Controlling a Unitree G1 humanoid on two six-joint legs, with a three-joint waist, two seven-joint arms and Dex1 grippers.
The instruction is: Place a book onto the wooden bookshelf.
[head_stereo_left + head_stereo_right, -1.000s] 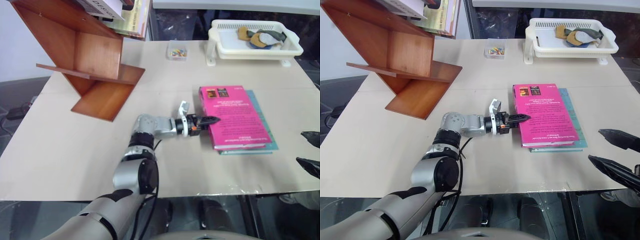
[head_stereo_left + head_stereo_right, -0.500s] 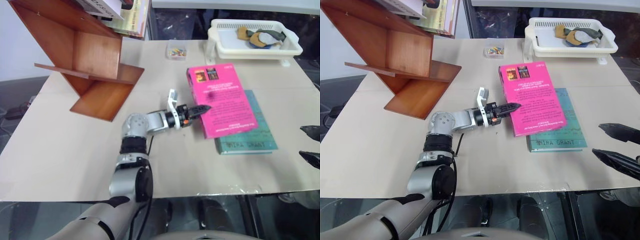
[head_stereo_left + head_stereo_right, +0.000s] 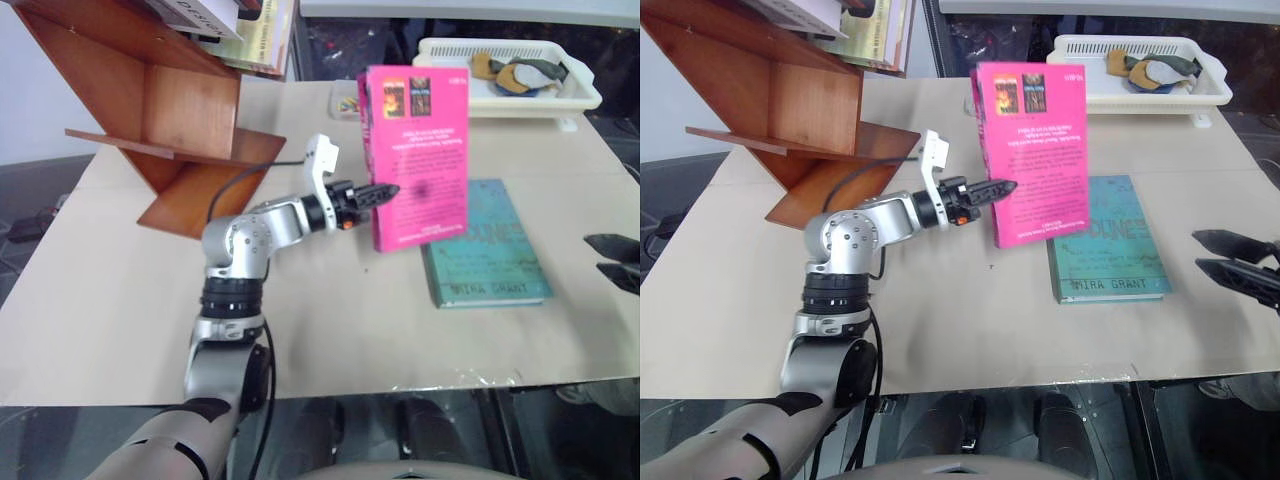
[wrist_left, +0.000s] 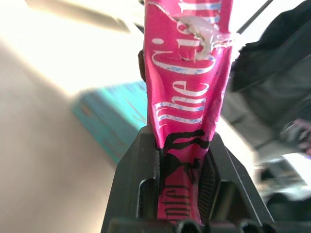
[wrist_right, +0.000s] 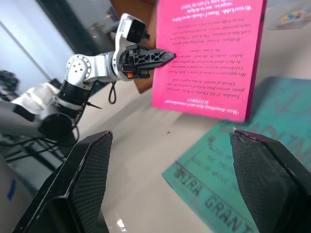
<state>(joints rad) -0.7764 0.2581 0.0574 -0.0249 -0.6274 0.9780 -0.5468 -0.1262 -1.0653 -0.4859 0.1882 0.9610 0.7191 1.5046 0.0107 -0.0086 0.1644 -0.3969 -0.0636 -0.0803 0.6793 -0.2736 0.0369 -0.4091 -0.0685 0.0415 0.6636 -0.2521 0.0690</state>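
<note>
The pink book (image 3: 418, 150) stands nearly upright in the air above the table, back cover facing me. My left gripper (image 3: 382, 191) is shut on its left edge; in the left wrist view the pink spine (image 4: 187, 111) sits clamped between the black fingers (image 4: 133, 179). The wooden bookshelf (image 3: 160, 110) stands at the table's far left, a short way left of the book. My right gripper (image 3: 1232, 256) hovers at the table's right edge, open and holding nothing, with the teal book between it and the pink book.
A teal book (image 3: 485, 245) lies flat on the table below and right of the pink one. A white basket tray (image 3: 580, 100) with several small items stands at the back right. Other books (image 3: 250, 25) rest on the shelf's top.
My left gripper has lifted the pink book off the teal book, rolled it from flat to upright and carried it up and left. The right gripper has edged forward.
</note>
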